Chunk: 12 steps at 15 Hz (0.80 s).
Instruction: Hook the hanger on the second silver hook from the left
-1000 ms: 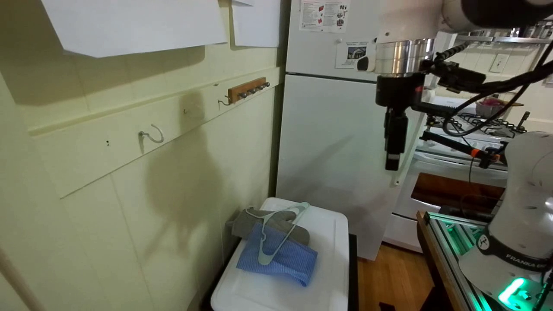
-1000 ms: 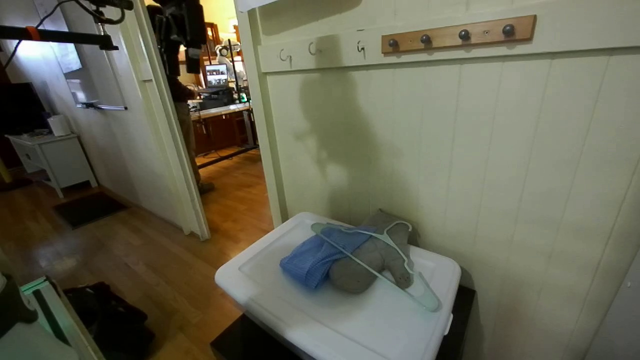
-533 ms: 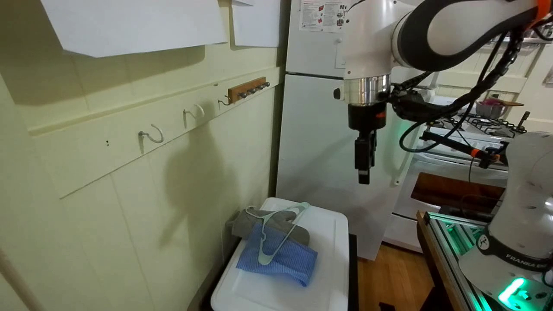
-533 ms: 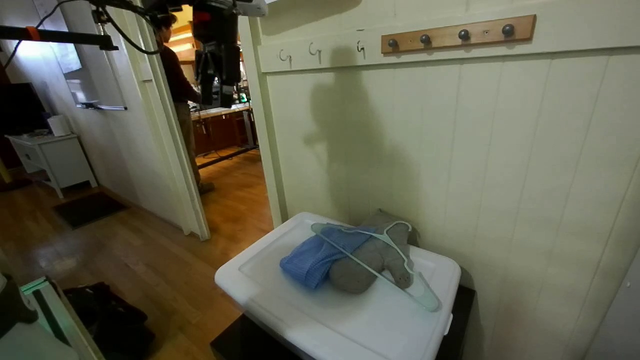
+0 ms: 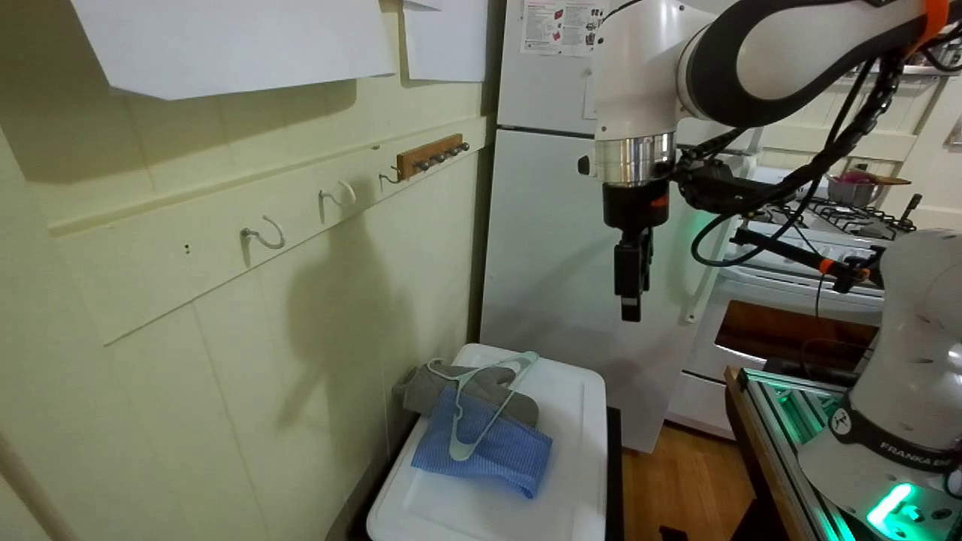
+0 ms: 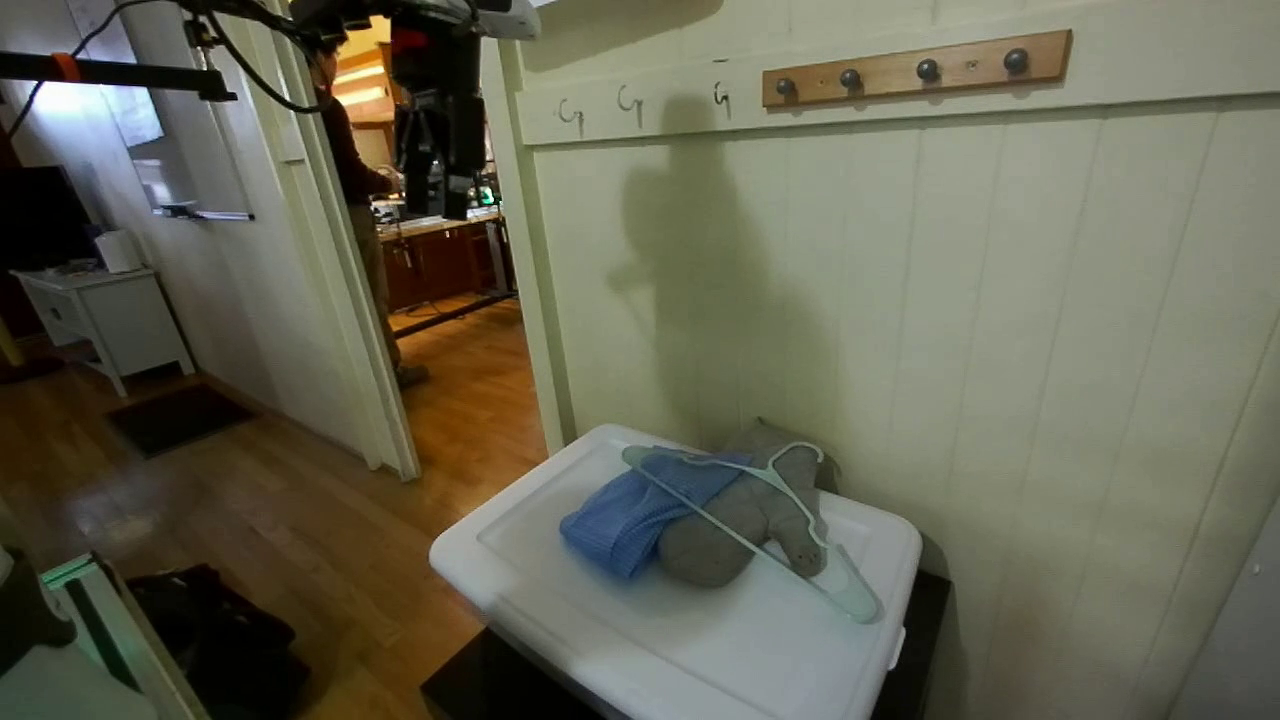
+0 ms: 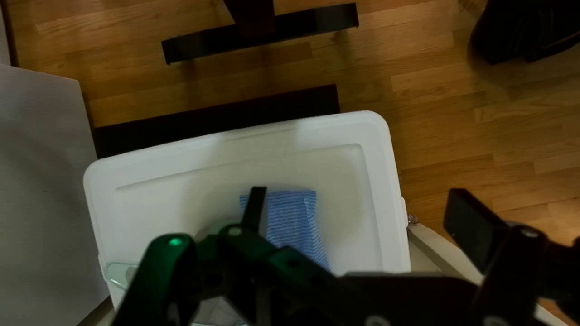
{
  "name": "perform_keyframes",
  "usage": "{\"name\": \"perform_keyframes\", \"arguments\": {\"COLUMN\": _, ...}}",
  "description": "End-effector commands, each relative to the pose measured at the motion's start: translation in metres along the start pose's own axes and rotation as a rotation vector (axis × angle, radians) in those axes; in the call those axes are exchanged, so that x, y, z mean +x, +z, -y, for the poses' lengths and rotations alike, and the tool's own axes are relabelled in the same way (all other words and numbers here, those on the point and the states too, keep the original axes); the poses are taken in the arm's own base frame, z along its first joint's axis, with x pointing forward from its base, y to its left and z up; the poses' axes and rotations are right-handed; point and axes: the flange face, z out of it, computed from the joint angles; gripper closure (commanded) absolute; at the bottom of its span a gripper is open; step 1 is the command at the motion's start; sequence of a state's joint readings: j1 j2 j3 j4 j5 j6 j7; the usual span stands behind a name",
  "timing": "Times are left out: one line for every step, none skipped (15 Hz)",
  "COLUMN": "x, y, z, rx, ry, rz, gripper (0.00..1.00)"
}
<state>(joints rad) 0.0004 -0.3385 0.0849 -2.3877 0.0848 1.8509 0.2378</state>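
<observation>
Black two-fingered gripper (image 5: 637, 302), jaws spread, has come lower and nearer the cream panelled wall (image 5: 248, 338), so grasping the pale-mint triangular plastic hanger (image 5: 496, 415), lying over blue striped cloth (image 5: 512, 460) at its eight o'clock in an exterior view, likely comes next.

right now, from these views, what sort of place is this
Likely a home kitchen, or the edge of one: a tall fridge, a stove and, on a panelled wall, a wooden peg rack.
</observation>
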Motion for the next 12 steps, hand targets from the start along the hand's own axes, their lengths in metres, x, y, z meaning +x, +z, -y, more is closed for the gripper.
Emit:
{"name": "perform_keyframes", "arguments": {"x": 0.005, "y": 0.008, "z": 0.004, "rx": -0.056, "ry": 0.082, "rz": -0.052, "gripper": 0.0}}
{"name": "perform_keyframes", "arguments": {"x": 0.015, "y": 0.02, "z": 0.002, "rx": -0.082, "ry": 0.113, "rz": -0.034, "gripper": 0.0}}
{"name": "perform_keyframes", "arguments": {"x": 0.025, "y": 0.031, "z": 0.0, "rx": -0.1, "ry": 0.156, "rz": -0.052, "gripper": 0.0}}
{"name": "perform_keyframes", "arguments": {"x": 0.032, "y": 0.041, "z": 0.001, "rx": -0.1, "ry": 0.169, "rz": -0.05, "gripper": 0.0}}
{"name": "perform_keyframes", "arguments": {"x": 0.04, "y": 0.052, "z": 0.002, "rx": -0.114, "ry": 0.189, "rz": -0.074, "gripper": 0.0}}
{"name": "perform_keyframes", "arguments": {"x": 0.049, "y": 0.063, "z": 0.003, "rx": -0.117, "ry": 0.178, "rz": -0.081, "gripper": 0.0}}
{"name": "perform_keyframes", "arguments": {"x": 0.059, "y": 0.074, "z": 0.003, "rx": -0.124, "ry": 0.184, "rz": -0.1, "gripper": 0.0}}
{"name": "perform_keyframes", "arguments": {"x": 0.069, "y": 0.085, "z": 0.003, "rx": -0.123, "ry": 0.18, "rz": -0.115, "gripper": 0.0}}
{"name": "perform_keyframes", "arguments": {"x": 0.079, "y": 0.096, "z": 0.002, "rx": -0.138, "ry": 0.172, "rz": -0.134, "gripper": 0.0}}
{"name": "perform_keyframes", "arguments": {"x": 0.088, "y": 0.105, "z": 0.001, "rx": -0.15, "ry": 0.167, "rz": -0.156, "gripper": 0.0}}
{"name": "perform_keyframes", "arguments": {"x": 0.097, "y": 0.115, "z": -0.001, "rx": -0.151, "ry": 0.153, "rz": -0.179, "gripper": 0.0}}
{"name": "perform_keyframes", "arguments": {"x": 0.106, "y": 0.125, "z": -0.003, "rx": -0.157, "ry": 0.147, "rz": -0.206, "gripper": 0.0}}
